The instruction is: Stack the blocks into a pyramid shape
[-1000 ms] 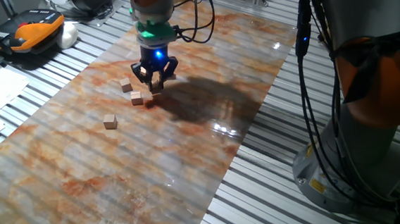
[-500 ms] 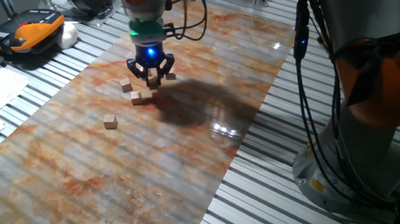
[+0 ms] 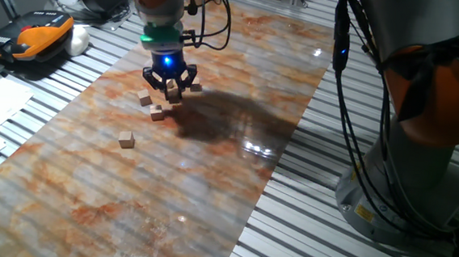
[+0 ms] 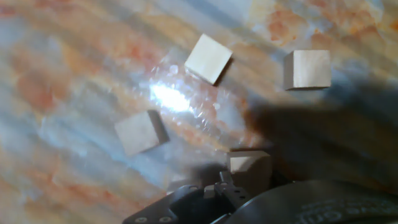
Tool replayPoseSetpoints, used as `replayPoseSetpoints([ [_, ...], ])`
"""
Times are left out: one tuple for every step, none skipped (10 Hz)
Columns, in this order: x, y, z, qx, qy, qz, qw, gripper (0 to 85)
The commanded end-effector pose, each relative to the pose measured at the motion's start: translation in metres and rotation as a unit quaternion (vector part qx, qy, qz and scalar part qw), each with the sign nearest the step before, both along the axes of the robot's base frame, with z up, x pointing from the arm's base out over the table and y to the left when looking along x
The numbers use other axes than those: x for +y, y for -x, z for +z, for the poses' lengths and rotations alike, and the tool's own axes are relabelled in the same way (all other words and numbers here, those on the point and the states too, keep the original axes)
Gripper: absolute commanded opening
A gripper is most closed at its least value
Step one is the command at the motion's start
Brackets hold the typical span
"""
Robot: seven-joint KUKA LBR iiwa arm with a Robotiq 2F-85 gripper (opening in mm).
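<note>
Wooden block clamped in fingers above marbled tabletop, three blocks loose below, one farther off.

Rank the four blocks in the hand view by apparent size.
1. Top-centre block and top-right block: alike.
2. Left block, about the same size.
3. Block at the gripper: partly hidden and nearest the camera, so unranked.

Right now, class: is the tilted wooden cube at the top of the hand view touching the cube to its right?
Apart. The hand view shows bare marbled tabletop between the tilted cube and the right-hand cube.
</note>
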State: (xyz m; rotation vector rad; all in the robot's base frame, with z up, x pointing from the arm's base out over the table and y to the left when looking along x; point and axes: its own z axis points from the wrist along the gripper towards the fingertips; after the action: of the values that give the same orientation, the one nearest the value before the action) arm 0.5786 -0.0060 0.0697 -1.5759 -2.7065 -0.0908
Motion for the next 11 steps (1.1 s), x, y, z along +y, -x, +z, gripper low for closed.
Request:
replayPoseSetpoints([
  [-0.001, -0.0014, 0.001, -0.001, -0.004, -0.244, 0.9699, 0.0],
  [0.0, -0.0041, 0.002, 0.003, -0.002, -0.255, 0.9669, 0.0],
  [0.001, -0.0054, 0.001, 0.009, 0.008, -0.262, 0.9651, 0.0],
  [0.002, -0.0078, 0.002, 0.013, 0.01, -0.276, 0.9609, 0.0],
  [0.003, -0.0106, 0.005, 0.014, 0.006, -0.292, 0.9562, 0.0],
  [0.002, -0.0125, 0.009, 0.015, 0.004, -0.307, 0.9516, 0.0],
  [0.002, -0.0148, 0.011, 0.008, -0.009, -0.319, 0.9477, 0.0],
  [0.003, -0.0159, 0.012, 0.007, -0.011, -0.322, 0.9467, 0.0],
  [0.003, -0.0166, 0.01, 0.013, -0.003, -0.321, 0.947, 0.0],
  [0.003, -0.0174, 0.007, 0.016, 0.003, -0.317, 0.9482, 0.0],
  [0.003, -0.0188, 0.005, 0.017, 0.005, -0.315, 0.9489, 0.0],
])
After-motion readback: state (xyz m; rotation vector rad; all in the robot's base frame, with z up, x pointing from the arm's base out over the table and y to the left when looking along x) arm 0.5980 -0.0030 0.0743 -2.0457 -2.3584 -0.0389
